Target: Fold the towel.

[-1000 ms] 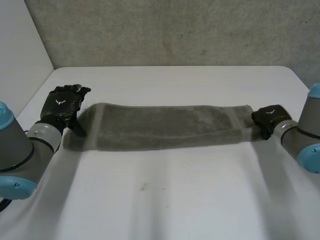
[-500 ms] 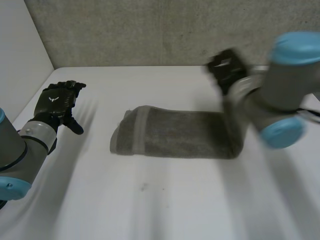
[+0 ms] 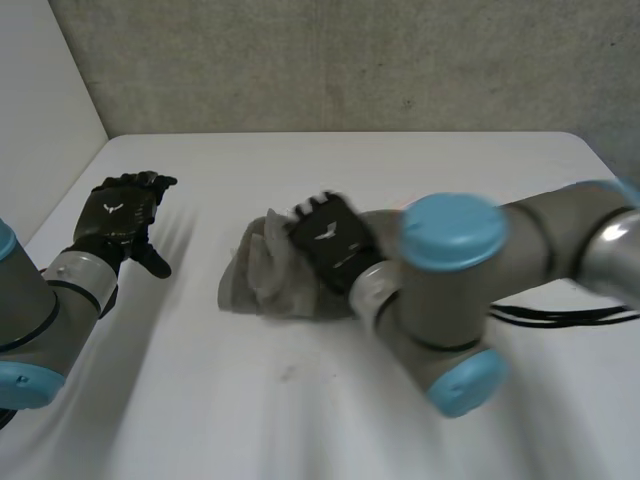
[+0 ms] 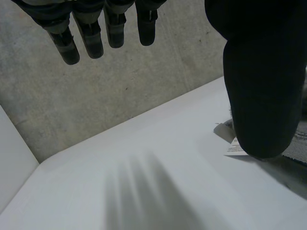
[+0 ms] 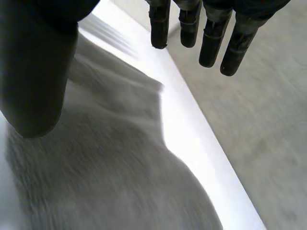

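Two hands work one towel. In the head view, the right hand reaches across on its long right arm and moves above the towel, which is bunched in a short heap under its palm and fingertips. The left hand hovers well apart from the heap with relaxed fingers and holds nothing. We judge the end-to-end fold to be at its laying-down. The next move calls for moving the right hand clear without dragging cloth, then squaring the rumpled layers. The table lies bare on the wrist side of both hands. The wall closes it off beyond their fingertips.

In the left wrist view, the left hand spreads straight fingers over bare table, gripping nothing. By its thumb we see a corner of the towel with a white label. We judge that there is room to slide in and pin that corner. The table's edge against the wall lies beyond the fingertips.

In the right wrist view, the right hand shows straight, parted fingers and a thumb set wide, clasping nothing. The towel spreads beneath the palm, and its wavy edge stops short of the fingertips. A strip of white table runs between them, and its rim is close.
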### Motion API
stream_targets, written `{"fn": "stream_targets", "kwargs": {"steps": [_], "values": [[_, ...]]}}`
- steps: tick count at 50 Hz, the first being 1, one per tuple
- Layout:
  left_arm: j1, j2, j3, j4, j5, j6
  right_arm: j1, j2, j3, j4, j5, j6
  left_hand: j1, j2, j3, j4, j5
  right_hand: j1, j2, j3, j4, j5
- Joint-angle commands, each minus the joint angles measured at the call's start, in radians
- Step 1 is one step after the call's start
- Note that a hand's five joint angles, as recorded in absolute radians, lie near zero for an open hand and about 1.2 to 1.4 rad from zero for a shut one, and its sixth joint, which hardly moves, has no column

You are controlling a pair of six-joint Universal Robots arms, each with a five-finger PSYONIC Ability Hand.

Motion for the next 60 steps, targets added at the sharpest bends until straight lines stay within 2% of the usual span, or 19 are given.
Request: {"fn": "stream_targets", "kwargs": {"steps": [1,5,10,12,18,23,28,35,36,37,39,40,42,43,44,48,50,54,60], "values": [[-0.005,0.002,-0.006,0.001,0.0,0.0,-0.202,-0.129,0.19,-0.004,-0.017,0.169,0.0,0.009,0.007,0.008,-0.031,-0.06,-0.073,-0.072,-0.086,-0.062],[-0.019,0.008,-0.008,-0.002,0.001,0.006,-0.253,-0.128,0.231,0.002,-0.026,0.198,0.0,0.009,0.007,0.008,-0.031,-0.06,-0.073,-0.072,-0.086,-0.062],[-0.107,0.02,0.006,-0.014,0.035,0.008,-0.302,-0.126,0.299,-0.011,-0.049,0.198,0.018,0.027,0.025,0.027,-0.012,-0.06,-0.073,-0.072,-0.086,-0.062],[-0.18,0.023,0.008,-0.034,0.073,0.011,-0.31,-0.126,0.305,-0.012,-0.049,0.198,0.03,0.039,0.037,0.039,-0.001,-0.06,-0.073,-0.072,-0.086,-0.062],[-0.251,0.008,0.005,-0.083,0.121,0.015,-0.316,-0.125,0.322,-0.015,-0.043,0.203,0.068,0.077,0.075,0.077,0.037,-0.06,-0.073,-0.072,-0.086,-0.062],[-0.315,-0.045,0.011,-0.091,0.129,0.092,-0.33,-0.126,0.333,-0.024,-0.046,0.203,0.285,0.294,0.292,0.294,0.254,-0.06,-0.073,-0.072,-0.086,-0.062],[-0.318,-0.088,0.032,-0.092,0.127,0.184,-0.33,-0.126,0.34,-0.024,-0.048,0.204,0.402,0.411,0.409,0.411,0.372,-0.06,-0.073,-0.072,-0.086,-0.062],[-0.317,-0.148,0.072,-0.091,0.123,0.229,-0.321,-0.126,0.357,-0.054,-0.046,0.207,0.456,0.465,0.463,0.464,0.425,-0.06,-0.073,-0.072,-0.086,-0.062],[-0.317,-0.162,0.087,-0.089,0.123,0.23,-0.319,-0.126,0.362,-0.067,-0.046,0.209,0.557,0.566,0.564,0.566,0.527,-0.06,-0.073,-0.072,-0.086,-0.062],[-0.317,-0.162,0.087,-0.089,0.123,0.23,-0.318,-0.126,0.366,-0.081,-0.043,0.209,0.558,0.567,0.565,0.567,0.528,-0.06,-0.073,-0.072,-0.086,-0.062],[-0.317,-0.194,0.124,-0.076,0.119,0.232,-0.316,-0.126,0.371,-0.093,-0.043,0.209,0.819,0.828,0.826,0.827,0.788,-0.06,-0.073,-0.072,-0.086,-0.062],[-0.317,-0.194,0.124,-0.075,0.119,0.232,-0.316,-0.126,0.371,-0.093,-0.043,0.209,0.82,0.829,0.827,0.828,0.789,-0.06,-0.073,-0.072,-0.086,-0.062],[-0.315,-0.222,0.156,-0.039,0.118,0.233,-0.313,-0.123,0.38,-0.116,-0.042,0.209,1.015,1.024,1.022,1.024,0.985,-0.06,-0.073,-0.072,-0.086,-0.062],[-0.315,-0.222,0.157,-0.039,0.118,0.233,-0.313,-0.123,0.38,-0.116,-0.042,0.209,1.016,1.025,1.023,1.025,0.986,-0.06,-0.073,-0.072,-0.086,-0.062],[-0.314,-0.236,0.172,-0.013,0.116,0.241,-0.312,-0.12,0.382,-0.127,-0.04,0.21,1.194,1.203,1.201,1.202,1.163,-0.06,-0.073,-0.072,-0.086,-0.062],[-0.308,-0.257,0.19,0.053,0.095,0.256,-0.304,-0.111,0.385,-0.147,-0.035,0.212,1.222,1.23,1.228,1.23,1.191,-0.06,-0.073,-0.072,-0.086,-0.062],[-0.294,-0.257,0.178,0.113,0.042,0.281,-0.296,-0.106,0.386,-0.173,-0.029,0.232,1.222,1.23,1.228,1.23,1.191,-0.06,-0.073,-0.072,-0.086,-0.062],[-0.274,-0.247,0.144,0.154,-0.006,0.316,-0.286,-0.091,0.38,-0.187,-0.028,0.273,1.222,1.23,1.228,1.23,1.191,-0.047,-0.06,-0.059,-0.073,-0.049],[-0.265,-0.204,0.048,0.191,-0.014,0.403,-0.253,-0.065,0.362,-0.193,-0.031,0.325,1.222,1.23,1.228,1.23,1.191,0.123,0.11,0.111,0.097,0.121]]}}
